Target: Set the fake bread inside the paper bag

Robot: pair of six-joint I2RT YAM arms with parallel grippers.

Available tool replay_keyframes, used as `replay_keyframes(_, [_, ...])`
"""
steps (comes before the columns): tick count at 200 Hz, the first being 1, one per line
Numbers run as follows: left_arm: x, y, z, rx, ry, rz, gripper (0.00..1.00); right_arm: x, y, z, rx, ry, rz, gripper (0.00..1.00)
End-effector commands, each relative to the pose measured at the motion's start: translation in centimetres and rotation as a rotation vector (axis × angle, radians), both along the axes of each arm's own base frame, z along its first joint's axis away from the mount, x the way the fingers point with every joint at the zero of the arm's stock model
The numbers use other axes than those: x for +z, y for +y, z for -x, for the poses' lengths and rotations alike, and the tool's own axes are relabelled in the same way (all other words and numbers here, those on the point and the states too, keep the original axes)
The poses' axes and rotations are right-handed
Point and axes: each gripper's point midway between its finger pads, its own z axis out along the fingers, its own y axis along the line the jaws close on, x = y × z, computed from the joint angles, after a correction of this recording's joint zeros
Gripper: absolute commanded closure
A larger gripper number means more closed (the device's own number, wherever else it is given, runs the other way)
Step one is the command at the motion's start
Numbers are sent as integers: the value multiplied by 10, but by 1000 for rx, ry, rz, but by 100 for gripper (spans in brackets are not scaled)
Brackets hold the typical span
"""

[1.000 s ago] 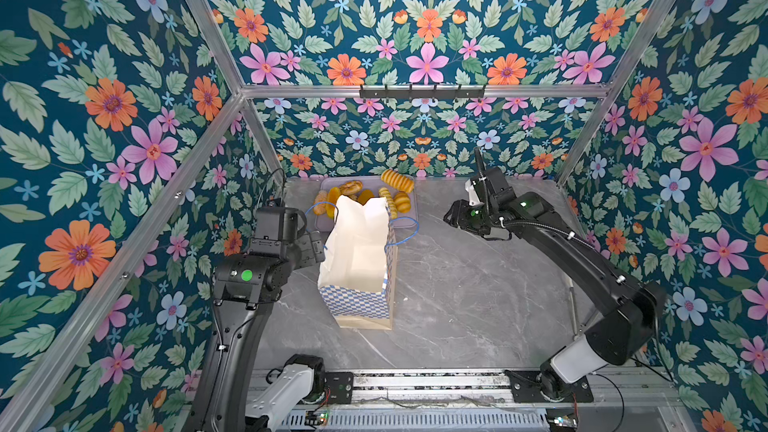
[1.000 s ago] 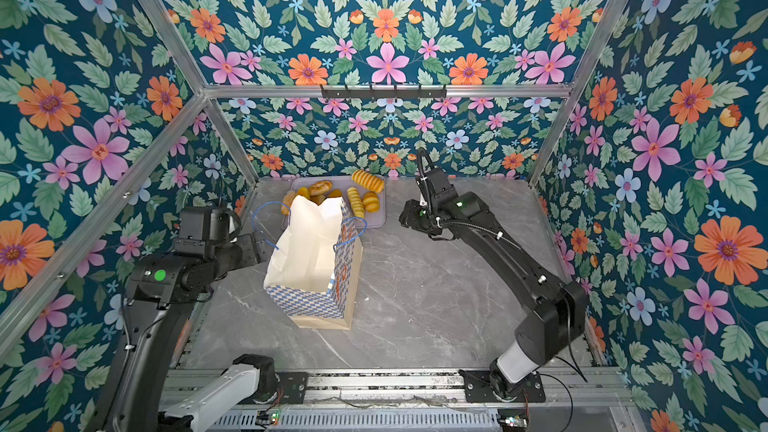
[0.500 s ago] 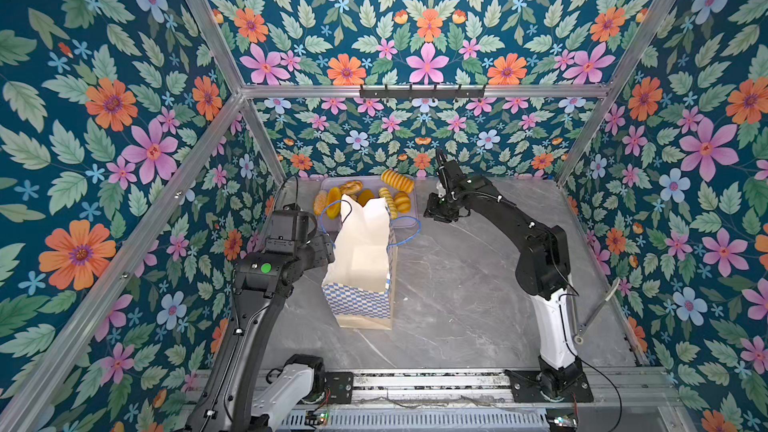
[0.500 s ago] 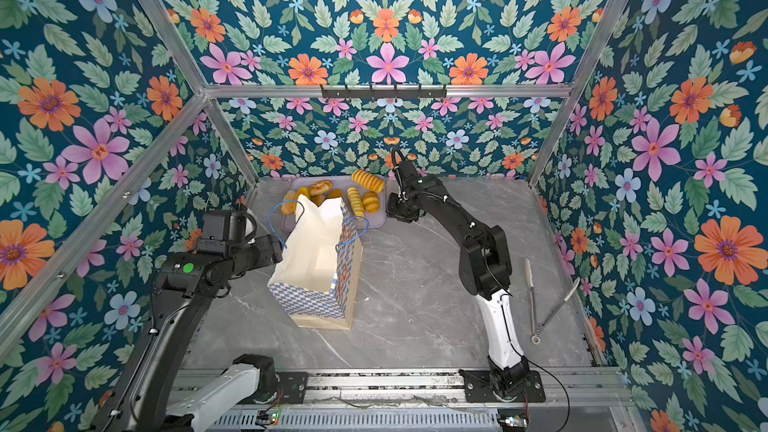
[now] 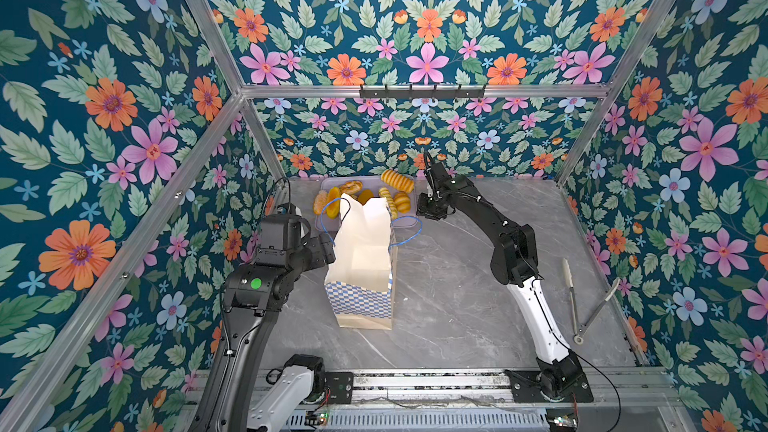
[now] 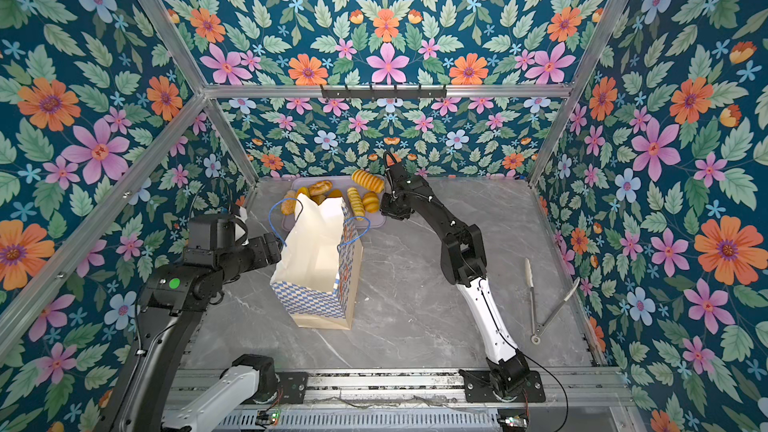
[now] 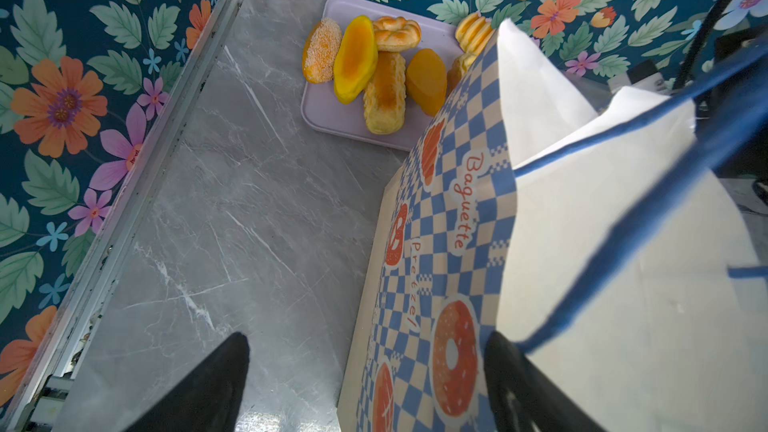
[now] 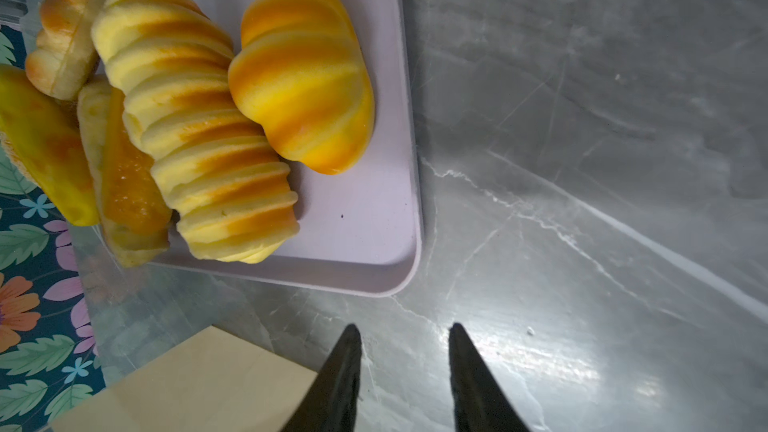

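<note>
eight fake bread (image 5: 397,179) pieces, one tray (image 8: 365,222), one paper bag (image 5: 361,243).

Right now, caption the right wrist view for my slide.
Right end effector open and empty over the grey table, beside the lilac tray of toy breads.

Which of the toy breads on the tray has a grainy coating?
The oval bun leftmost in a top view; only it is speckled with pale grains.

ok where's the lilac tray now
In both top views the lilac tray sits at the back of the table, left of centre, behind the paper bag, with the right gripper beside its right edge.
</note>
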Motion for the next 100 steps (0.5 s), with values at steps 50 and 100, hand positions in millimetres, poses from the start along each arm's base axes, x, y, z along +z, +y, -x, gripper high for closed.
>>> replay_keyframes(50, [-3,-14,16,-104,53,24,17,-4,1,-4,-2,-12,-3,63])
replay_keyframes(100, [-19,-7,2,-70,65,-22,22,-10,1,-14,-19,-35,0,66])
